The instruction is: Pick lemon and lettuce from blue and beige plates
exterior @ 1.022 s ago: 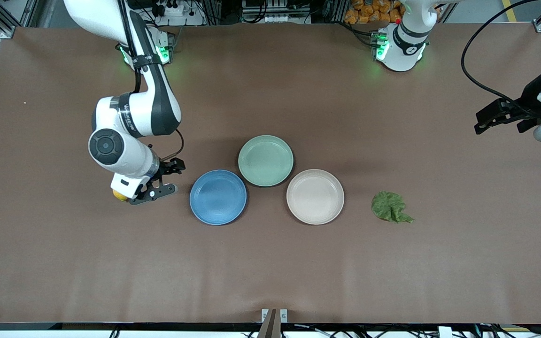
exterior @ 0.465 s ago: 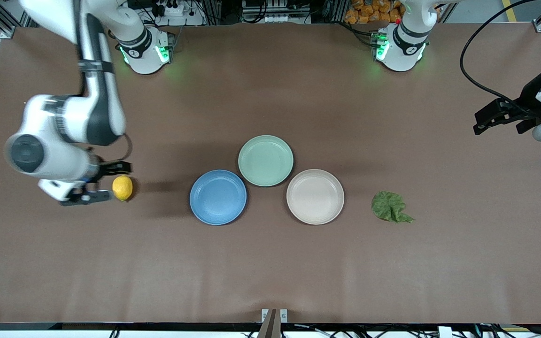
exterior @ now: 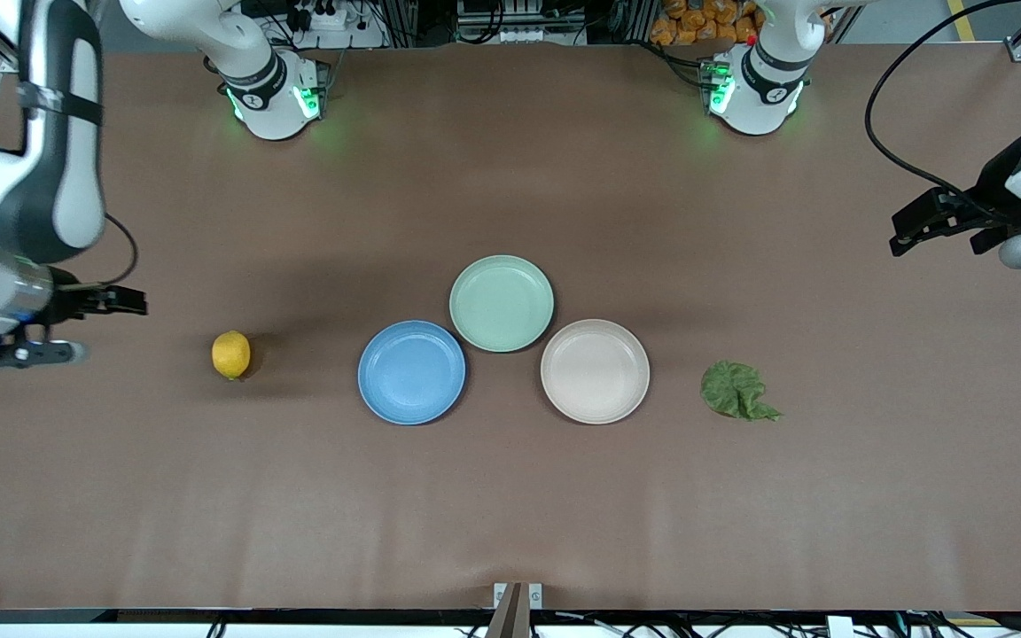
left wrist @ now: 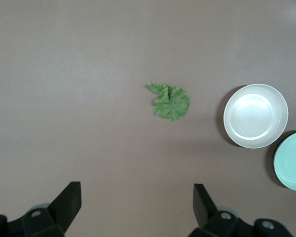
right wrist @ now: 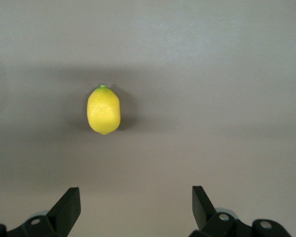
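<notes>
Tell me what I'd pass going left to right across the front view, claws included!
Right claw → small oval yellow lemon → round blue plate → round mint-green plate → round beige plate → wrinkled dark green lettuce leaf → left claw.

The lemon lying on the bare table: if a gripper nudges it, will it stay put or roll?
The small oval yellow lemon would probably roll: it rests on its rounded side on the flat brown table, with nothing beside it to stop it. Its oval shape suggests a wobbly path. Its smooth-looking skin might slip between narrow fingers.
</notes>
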You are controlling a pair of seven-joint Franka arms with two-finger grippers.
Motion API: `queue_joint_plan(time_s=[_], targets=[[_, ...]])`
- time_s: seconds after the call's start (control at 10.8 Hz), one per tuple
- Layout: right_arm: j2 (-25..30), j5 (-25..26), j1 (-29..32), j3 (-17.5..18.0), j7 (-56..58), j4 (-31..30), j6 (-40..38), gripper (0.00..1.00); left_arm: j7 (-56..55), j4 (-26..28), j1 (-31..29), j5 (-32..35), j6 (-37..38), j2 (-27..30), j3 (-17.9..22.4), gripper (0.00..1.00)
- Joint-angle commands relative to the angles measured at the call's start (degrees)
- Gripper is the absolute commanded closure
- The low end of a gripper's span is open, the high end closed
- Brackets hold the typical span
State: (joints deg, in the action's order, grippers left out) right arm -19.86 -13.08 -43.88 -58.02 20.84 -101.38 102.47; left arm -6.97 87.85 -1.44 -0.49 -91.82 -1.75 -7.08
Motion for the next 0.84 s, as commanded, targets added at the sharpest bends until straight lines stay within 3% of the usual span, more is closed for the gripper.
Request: queue_joint_plan(time_s=[0.0,0.74], targets=[[2.2,1.5,-0.8,-2.4,0.9,1.4,-1.0,0.00,0.2,-0.7,2.8,0.7,0.0,-0.1,3.4,0.00],[1.6,1.0,2.0,-2.9,0.8,7.4,-1.0,0.00,1.3,-1.4,1.5,0.1,1.9,0.4,3.4,0.00]])
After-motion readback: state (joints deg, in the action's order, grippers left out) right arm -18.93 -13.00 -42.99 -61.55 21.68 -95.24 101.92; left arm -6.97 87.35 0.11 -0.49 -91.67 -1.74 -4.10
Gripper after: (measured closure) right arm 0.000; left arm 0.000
